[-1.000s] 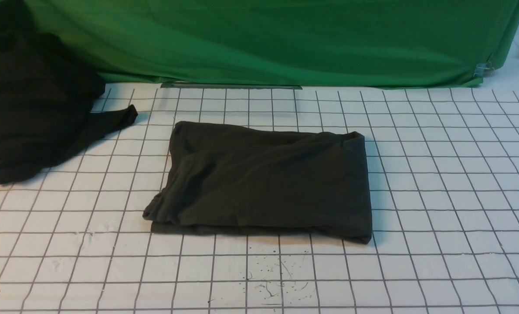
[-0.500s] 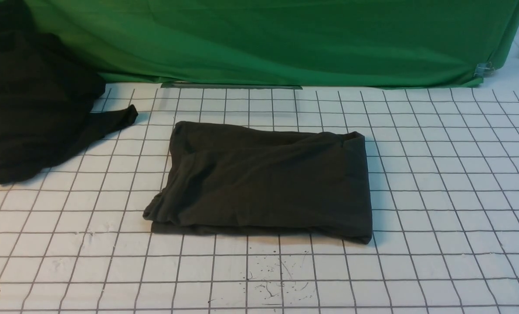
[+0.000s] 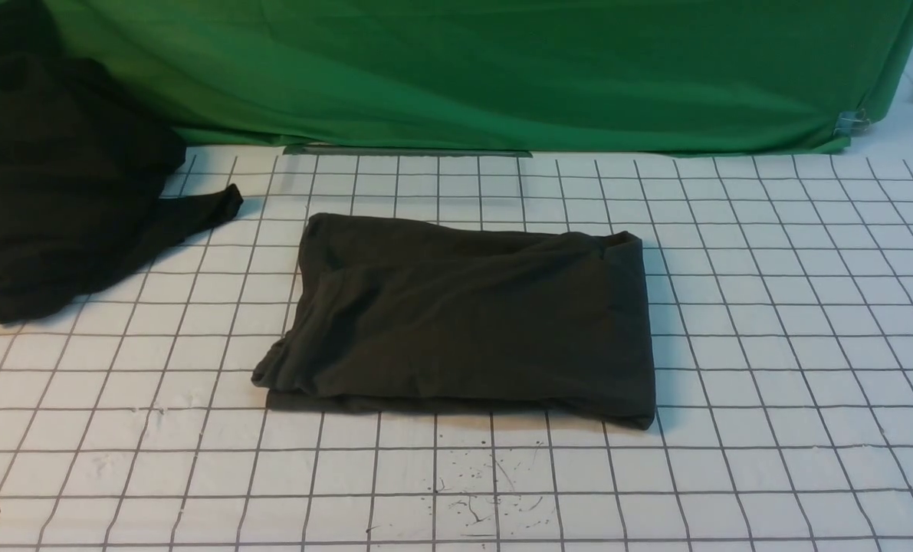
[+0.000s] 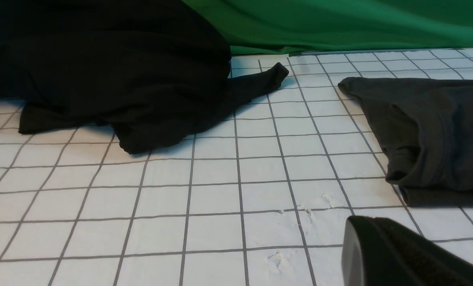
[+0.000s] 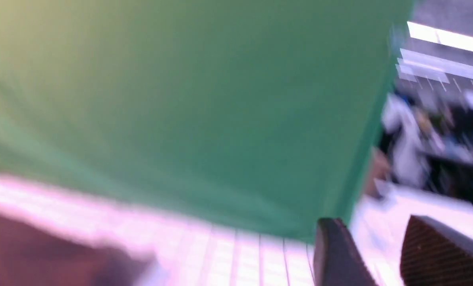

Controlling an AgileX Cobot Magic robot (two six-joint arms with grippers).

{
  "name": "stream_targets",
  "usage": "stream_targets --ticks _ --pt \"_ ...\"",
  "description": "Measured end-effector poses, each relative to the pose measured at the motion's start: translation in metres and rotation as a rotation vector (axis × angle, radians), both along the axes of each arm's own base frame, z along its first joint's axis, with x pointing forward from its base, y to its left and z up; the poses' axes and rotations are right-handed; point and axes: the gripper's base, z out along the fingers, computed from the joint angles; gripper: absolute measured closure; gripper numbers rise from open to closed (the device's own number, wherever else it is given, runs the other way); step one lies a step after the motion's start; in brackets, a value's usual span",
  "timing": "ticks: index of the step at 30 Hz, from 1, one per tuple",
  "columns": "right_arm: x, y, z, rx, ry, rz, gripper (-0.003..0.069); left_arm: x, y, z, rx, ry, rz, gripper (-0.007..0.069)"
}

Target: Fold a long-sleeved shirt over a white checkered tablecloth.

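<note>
Lying folded: long-sleeved shirt (image 3: pixel 464 314) | white checkered tablecloth (image 3: pixel 770 322) | print hidden

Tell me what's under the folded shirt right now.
The long-sleeved shirt lies folded on the white checkered tablecloth, whose grid shows all around it. Whatever lies directly beneath is covered, as are its inner folded layers.

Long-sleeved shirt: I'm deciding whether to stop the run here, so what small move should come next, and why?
Probably none beyond keeping both arms back: the long-sleeved shirt already lies as a compact folded rectangle on the white checkered tablecloth, with neither gripper touching it.
</note>
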Motion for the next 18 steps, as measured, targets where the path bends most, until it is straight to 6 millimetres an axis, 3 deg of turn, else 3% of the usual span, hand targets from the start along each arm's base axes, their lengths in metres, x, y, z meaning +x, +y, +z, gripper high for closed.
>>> stream_targets --ticks 4,6,18 --pt "0.013 -0.001 -0.063 -0.011 0.192 -0.034 0.0417 0.000 0.000 0.000 0.000 0.000 0.000 0.0621" --pt "0.014 -0.001 -0.075 -0.014 0.248 -0.037 0.0417 0.000 0.000 0.000 0.000 -0.001 0.000 0.0621" --pt "0.014 -0.001 -0.076 -0.007 0.249 -0.038 0.0417 0.000 0.000 0.000 0.000 -0.002 0.000 0.0621"
